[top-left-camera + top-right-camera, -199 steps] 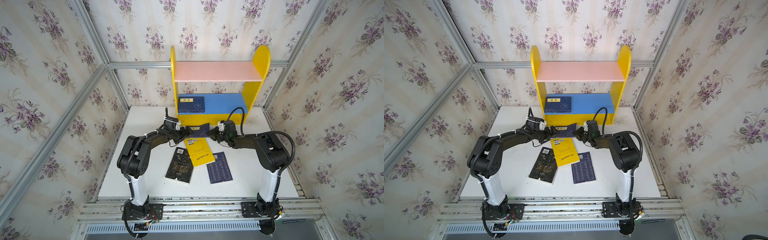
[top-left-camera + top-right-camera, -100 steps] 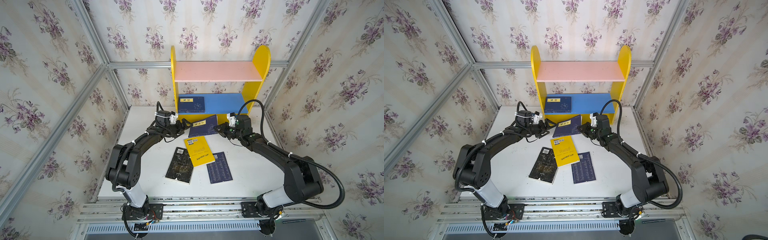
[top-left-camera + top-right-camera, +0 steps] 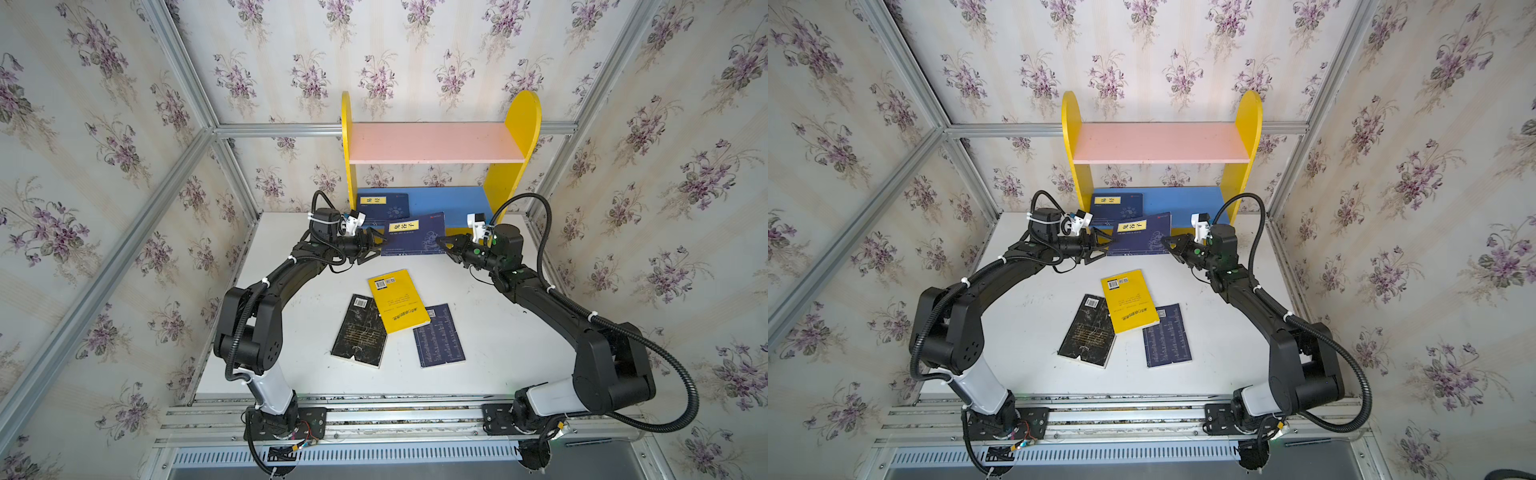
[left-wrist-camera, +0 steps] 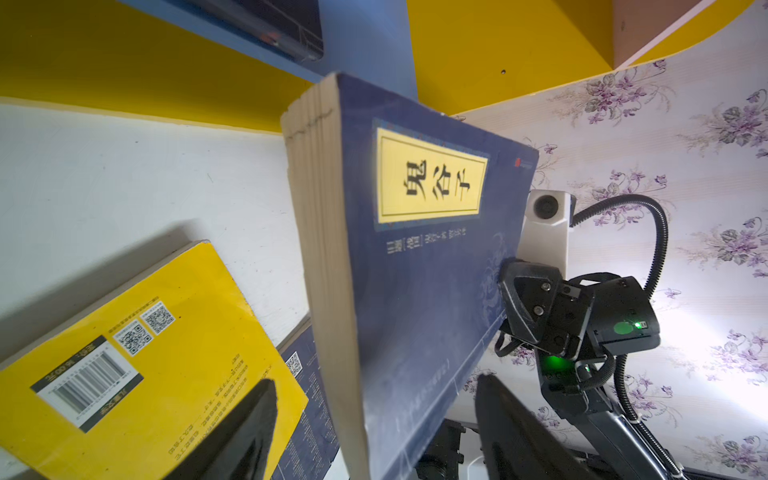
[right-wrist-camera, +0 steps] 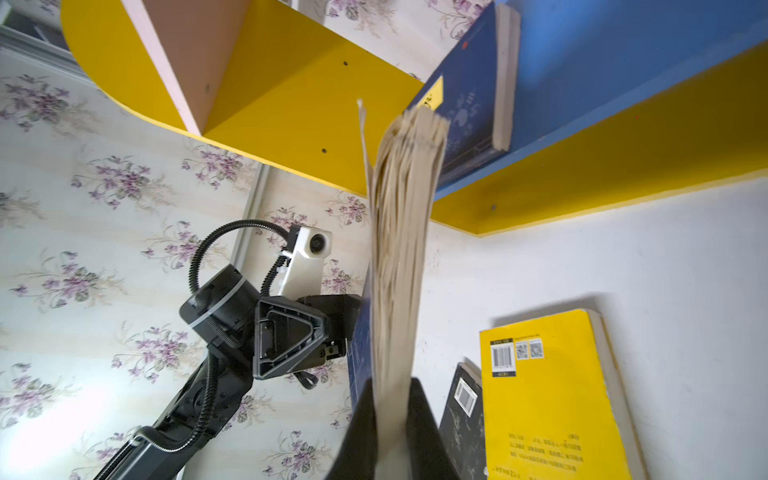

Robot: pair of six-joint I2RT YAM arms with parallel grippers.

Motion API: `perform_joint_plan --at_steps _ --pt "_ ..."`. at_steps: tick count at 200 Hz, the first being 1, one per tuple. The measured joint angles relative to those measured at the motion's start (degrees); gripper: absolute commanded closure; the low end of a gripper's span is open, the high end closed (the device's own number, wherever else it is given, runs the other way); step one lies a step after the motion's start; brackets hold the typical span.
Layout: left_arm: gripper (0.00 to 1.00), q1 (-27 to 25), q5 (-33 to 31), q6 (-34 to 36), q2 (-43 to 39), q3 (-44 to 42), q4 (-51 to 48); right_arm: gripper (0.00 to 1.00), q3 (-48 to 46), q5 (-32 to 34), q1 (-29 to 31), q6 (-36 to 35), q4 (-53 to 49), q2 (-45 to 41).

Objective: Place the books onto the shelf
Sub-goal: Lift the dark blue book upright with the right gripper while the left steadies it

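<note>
Went through both top views: fine for layout, useless for the grip. Shows a lifted navy book (image 3: 415,237) clear of the table (image 3: 519,324), just in front of the shelf (image 3: 515,137) and its blue lower board (image 3: 457,203), left gripper (image 3: 376,246) at one end, right gripper (image 3: 441,241) at the other. Also shows a second navy book (image 3: 384,205) lying flat on that board, plus a yellow book (image 3: 397,301) overlapping a black book (image 3: 361,332) and a third navy book (image 3: 438,336) down on the table. Needed the right wrist view for the actual pinch: right gripper (image 5: 390,382) clamped tight on the fanned page edge. Needed the left wrist view for the other end: fingers (image 4: 249,419) spread wide either side of the book, a gap on each side, so not gripping. Long axis running side to side between the two grippers, roughly along the shelf front. Cover tilted up toward the top camera, yellow label end nearer the left gripper.
</note>
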Motion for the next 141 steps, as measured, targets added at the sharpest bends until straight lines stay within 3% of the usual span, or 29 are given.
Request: perform_joint_plan --at_steps 43,56,84,94,119,141 --pt "0.44 -0.4 1.7 -1.7 0.9 2.8 0.6 0.92 0.6 -2.7 -0.1 4.4 8.5 3.5" --pt "0.6 -0.5 2.3 -2.6 0.9 3.0 1.5 0.92 1.0 -3.1 -0.1 5.4 10.6 4.6" --pt "0.81 -0.4 3.2 -6.1 0.9 3.0 5.6 0.88 1.7 -3.7 -0.1 7.4 14.6 6.8" --pt "0.85 -0.2 3.7 -7.7 0.8 2.4 8.3 0.83 1.9 -3.8 -0.2 7.9 15.2 7.3" --pt "0.93 0.2 4.6 -13.0 0.8 0.1 16.7 0.58 2.2 -3.8 -0.3 9.4 16.6 8.5" --pt "0.95 0.9 4.5 -16.0 0.5 -1.1 21.2 0.52 2.2 -4.3 -0.7 10.5 18.1 9.5"
